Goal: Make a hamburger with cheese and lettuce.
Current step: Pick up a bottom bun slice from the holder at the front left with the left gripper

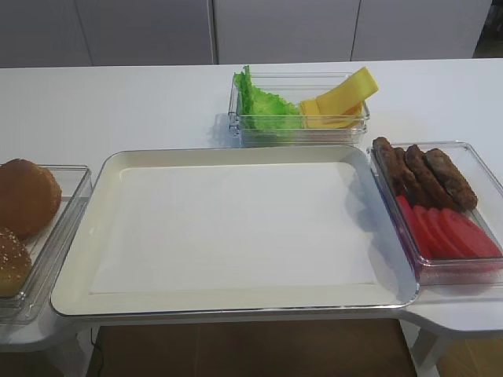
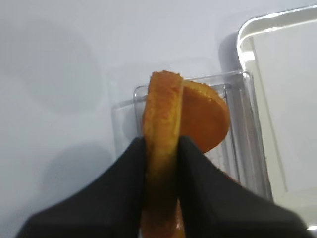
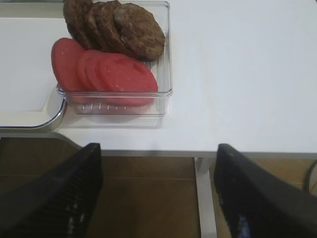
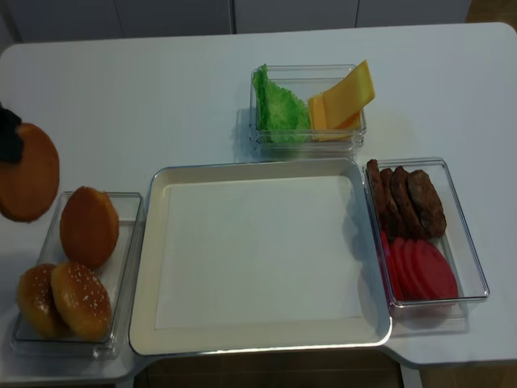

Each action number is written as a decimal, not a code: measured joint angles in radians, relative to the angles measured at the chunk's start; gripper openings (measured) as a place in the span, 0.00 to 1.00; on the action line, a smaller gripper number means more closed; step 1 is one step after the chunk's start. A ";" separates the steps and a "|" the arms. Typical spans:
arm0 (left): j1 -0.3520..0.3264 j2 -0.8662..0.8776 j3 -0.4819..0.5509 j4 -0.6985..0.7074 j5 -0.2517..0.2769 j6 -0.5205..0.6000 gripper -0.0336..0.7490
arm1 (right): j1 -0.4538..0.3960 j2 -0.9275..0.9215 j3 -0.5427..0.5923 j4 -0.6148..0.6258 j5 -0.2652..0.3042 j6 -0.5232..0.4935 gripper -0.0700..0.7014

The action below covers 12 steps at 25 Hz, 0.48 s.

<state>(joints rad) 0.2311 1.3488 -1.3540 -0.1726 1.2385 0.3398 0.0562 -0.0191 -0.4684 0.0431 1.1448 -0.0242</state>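
While the left tool (image 2: 161, 168) pinches a bun half (image 2: 161, 129) edgewise, the tray (image 4: 242, 343) lies bare.

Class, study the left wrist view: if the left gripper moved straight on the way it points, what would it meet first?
Probably the clear bun container below; the left gripper holds the bun half above it, though depth is unclear.

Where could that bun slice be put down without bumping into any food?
The wide white tray is bare, bordered by the clear bun box on the left, the clear box of brown patties and red tomato slices on the right, and the green lettuce and yellow cheese box behind. The boxes themselves are crowded.
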 joint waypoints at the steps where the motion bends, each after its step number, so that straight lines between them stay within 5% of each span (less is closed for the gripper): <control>1: -0.006 -0.020 0.000 0.000 0.000 -0.020 0.23 | 0.000 0.000 0.000 0.000 0.000 0.000 0.80; 6: -0.081 -0.071 0.000 0.005 0.002 -0.084 0.23 | 0.000 0.000 0.000 0.000 0.000 -0.002 0.80; 12: -0.317 -0.078 0.000 0.107 0.007 -0.161 0.23 | 0.000 0.000 0.000 0.000 0.000 -0.002 0.80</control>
<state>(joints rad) -0.0860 1.2713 -1.3540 -0.0652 1.2456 0.1793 0.0562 -0.0191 -0.4684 0.0431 1.1448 -0.0258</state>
